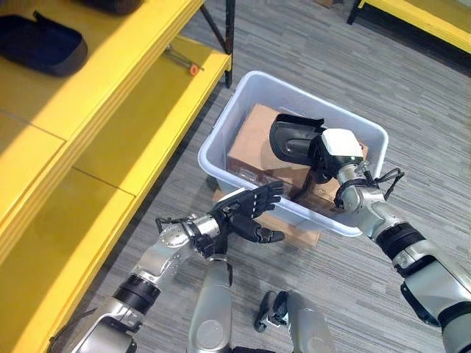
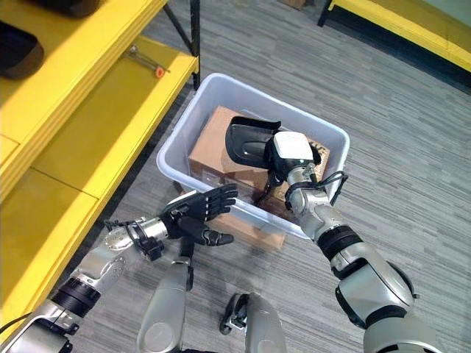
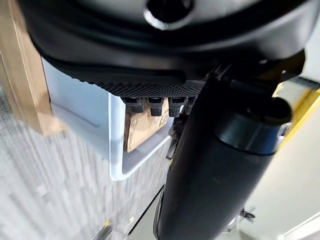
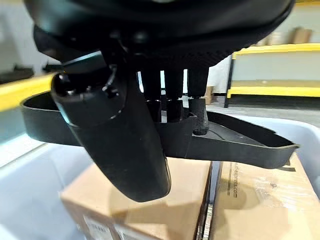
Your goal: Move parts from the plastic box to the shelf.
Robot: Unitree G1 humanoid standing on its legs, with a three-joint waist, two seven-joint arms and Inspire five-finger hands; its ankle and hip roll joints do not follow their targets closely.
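Closest to us is our left hand [image 1: 246,213], hovering just outside the near wall of the plastic box [image 1: 221,132] with its fingers [image 1: 265,195] spread straight and holding nothing.

Our right hand [image 1: 327,158] is up over the box, and its fingers and thumb are clamped on the black part [image 1: 291,140]. From the wrist view we can see that part [image 4: 240,142] is a thin, dark, matte plastic shell, kind of a shallow curved tray with a raised lip running round the edge. It's lifted above the stuff in the box, not resting on it as far as we can tell.

Counting things: one black part in hand, and we can make out two brown cardboard boxes [image 1: 254,136] side by side inside the translucent white plastic box. One more flat piece of cardboard [image 1: 294,229] sticks out from under the box on the grey floor [image 1: 353,73].

The yellow shelf [image 1: 132,110] sits to our left, with at least two dark rounded parts [image 1: 40,44] already on its upper level and a small tool [image 1: 180,60] with an orange tip on the lower one.
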